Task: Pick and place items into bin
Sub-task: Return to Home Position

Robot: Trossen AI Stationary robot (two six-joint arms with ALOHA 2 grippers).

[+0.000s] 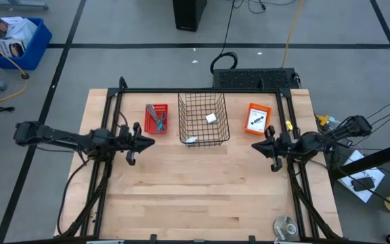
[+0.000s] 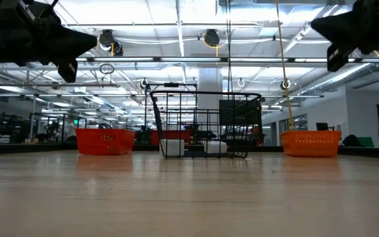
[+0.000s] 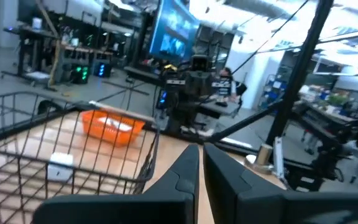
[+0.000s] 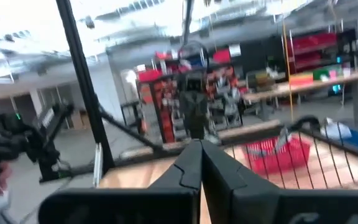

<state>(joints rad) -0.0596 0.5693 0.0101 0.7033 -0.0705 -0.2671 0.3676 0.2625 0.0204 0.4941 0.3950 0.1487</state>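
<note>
The bin is a black wire basket (image 1: 203,118) at the table's far middle. A small white block (image 1: 211,118) lies on its floor, and another white item (image 1: 191,140) lies at its near left corner. To its left, a red tray (image 1: 157,117) holds a teal tool and a grey tool. To its right, an orange tray (image 1: 256,118) holds a white printed item. My left gripper (image 1: 149,142) hovers shut near the red tray's near side, pointing toward the table's right. My right gripper (image 1: 256,145) hovers shut near the orange tray, pointing toward the table's left. Both hold nothing.
A round silver roll (image 1: 284,226) lies at the table's near right corner. A black frame (image 1: 202,90) runs along the far edge and both sides. Bare wood (image 1: 202,190) spreads across the near half between the arms.
</note>
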